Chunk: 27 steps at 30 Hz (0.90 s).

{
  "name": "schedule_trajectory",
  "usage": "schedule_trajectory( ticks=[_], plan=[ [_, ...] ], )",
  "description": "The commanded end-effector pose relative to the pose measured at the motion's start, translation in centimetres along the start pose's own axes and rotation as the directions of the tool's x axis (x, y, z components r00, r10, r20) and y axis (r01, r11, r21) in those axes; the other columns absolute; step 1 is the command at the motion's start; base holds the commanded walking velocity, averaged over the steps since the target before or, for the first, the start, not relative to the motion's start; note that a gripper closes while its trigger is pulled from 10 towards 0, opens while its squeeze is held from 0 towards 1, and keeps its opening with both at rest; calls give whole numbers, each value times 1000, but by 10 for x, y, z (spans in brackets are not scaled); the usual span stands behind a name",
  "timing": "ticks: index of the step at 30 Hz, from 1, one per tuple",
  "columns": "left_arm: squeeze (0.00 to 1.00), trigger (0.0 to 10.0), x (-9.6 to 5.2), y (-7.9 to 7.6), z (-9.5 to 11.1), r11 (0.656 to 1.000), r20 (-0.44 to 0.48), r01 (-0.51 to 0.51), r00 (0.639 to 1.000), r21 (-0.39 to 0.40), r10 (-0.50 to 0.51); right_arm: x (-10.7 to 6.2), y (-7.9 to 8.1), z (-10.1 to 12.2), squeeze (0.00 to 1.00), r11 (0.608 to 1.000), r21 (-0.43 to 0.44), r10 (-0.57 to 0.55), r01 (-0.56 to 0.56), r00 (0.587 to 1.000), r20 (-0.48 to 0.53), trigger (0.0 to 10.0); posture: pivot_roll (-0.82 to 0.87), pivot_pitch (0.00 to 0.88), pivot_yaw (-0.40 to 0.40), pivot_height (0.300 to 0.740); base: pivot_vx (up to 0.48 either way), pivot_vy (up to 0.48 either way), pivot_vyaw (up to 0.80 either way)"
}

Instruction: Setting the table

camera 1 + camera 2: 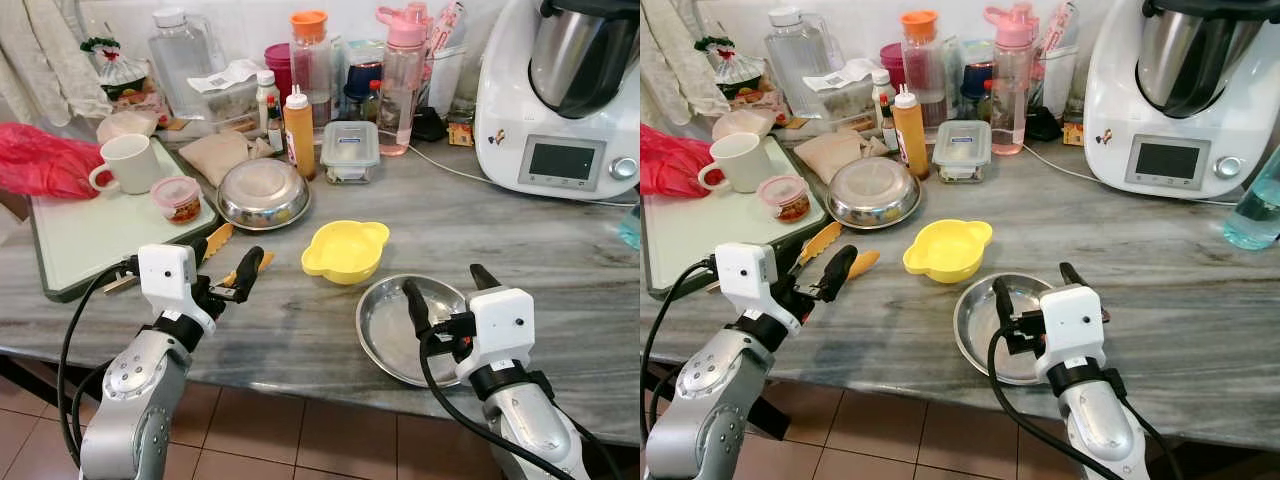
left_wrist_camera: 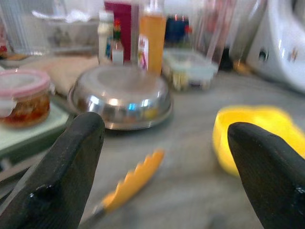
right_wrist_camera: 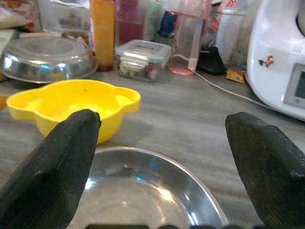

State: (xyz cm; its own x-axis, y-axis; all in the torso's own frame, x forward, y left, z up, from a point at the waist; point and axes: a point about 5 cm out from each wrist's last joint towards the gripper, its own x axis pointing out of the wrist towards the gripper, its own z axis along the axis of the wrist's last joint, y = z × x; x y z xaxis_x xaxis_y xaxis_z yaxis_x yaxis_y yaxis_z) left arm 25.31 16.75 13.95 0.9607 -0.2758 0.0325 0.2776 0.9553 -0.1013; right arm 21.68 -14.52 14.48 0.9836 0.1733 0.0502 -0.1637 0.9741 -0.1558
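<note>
Grey marble bench (image 1: 560,250), cluttered along the back. Far left: red plastic bag (image 1: 40,160) lying over the edge of a pale green tray (image 1: 90,235); on the tray a white mug (image 1: 130,162) and a small pink-lidded jar (image 1: 178,198). Just right of the tray, an upturned steel bowl (image 1: 263,192). In front of it yellow tongs (image 1: 222,240) lie flat on the bench, partly hidden behind the left gripper (image 1: 225,270).

Left gripper hovers over the front edge of the bench, jaws spread wide, nothing between them; in the left wrist view the tongs (image 2: 131,181) lie between the two fingers (image 2: 62,176), apart from both.

Behind the steel bowl: orange squeeze bottle (image 1: 299,130), then a clear lidded container (image 1: 350,150), pink water bottle (image 1: 402,80).

Centre: yellow bowl with two small handles (image 1: 345,250), upright, empty. Just right and nearer, nearly touching it, a steel plate (image 1: 385,335), empty.

Right gripper (image 1: 447,285) is over the steel plate, jaws wide apart, empty; one finger (image 1: 415,305) is above the plate's inside, the other past its right rim. It is not touching the plate.

Far right back: white kitchen machine (image 1: 560,100) with a screen, cable running left.
</note>
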Motion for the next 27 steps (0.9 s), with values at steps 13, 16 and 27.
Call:
schedule_trajectory(
  ticks=[13, 16, 27],
  plan=[
    [0, 10000, -27, 13, -21, 981, -72, -67, 994, 183, 81, 4, -3, -2, 0, 999, 2, -42, 42, 999, 5, 10000, -100, 30, 49, 740, 0, 0, 0],
    [0, 10000, -30, 19, -27, 972, -77, -107, 989, 210, 126, 3, -3, -4, 0, 999, 6, -50, 50, 999, -1, 10000, -101, 26, 52, 740, 0, 0, 0],
    [0, 10000, -32, 27, -41, 961, -101, -167, 976, 222, 193, 8, -4, -7, 0, 999, 2, -52, 52, 999, -5, 10000, -97, 19, 42, 740, 0, 0, 0]
  ],
)
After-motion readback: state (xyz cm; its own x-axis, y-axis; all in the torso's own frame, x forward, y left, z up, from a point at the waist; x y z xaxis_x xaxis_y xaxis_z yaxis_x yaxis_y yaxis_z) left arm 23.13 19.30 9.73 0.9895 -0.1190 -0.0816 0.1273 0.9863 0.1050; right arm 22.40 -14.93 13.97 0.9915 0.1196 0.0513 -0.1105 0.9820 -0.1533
